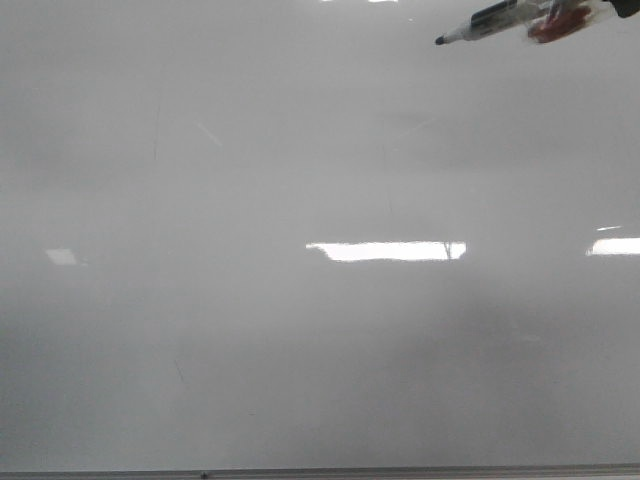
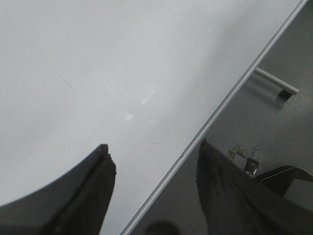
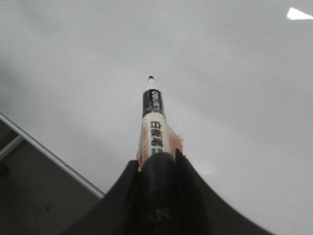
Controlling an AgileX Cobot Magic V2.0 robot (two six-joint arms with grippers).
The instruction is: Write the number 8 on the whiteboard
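whiteboard: pale grey-white, glossy, fills the front view; no written figure visible on it, only faint grey scratch lines and bright rectangular light reflections
board edge: thin grey metal strip along the bottom of the front view
marker: black tip, white barrel with black band and printed characters; enters at the top right of the front view, tip pointing left and slightly down; whether the tip touches the board, cannot tell
right pincer: clamped around the marker barrel, tip sticking out ahead of the fingers over the board
left pincer: fingers spread wide, nothing between them; sits over the board's metal edge, one finger over the board, the other over the grey floor beyond it
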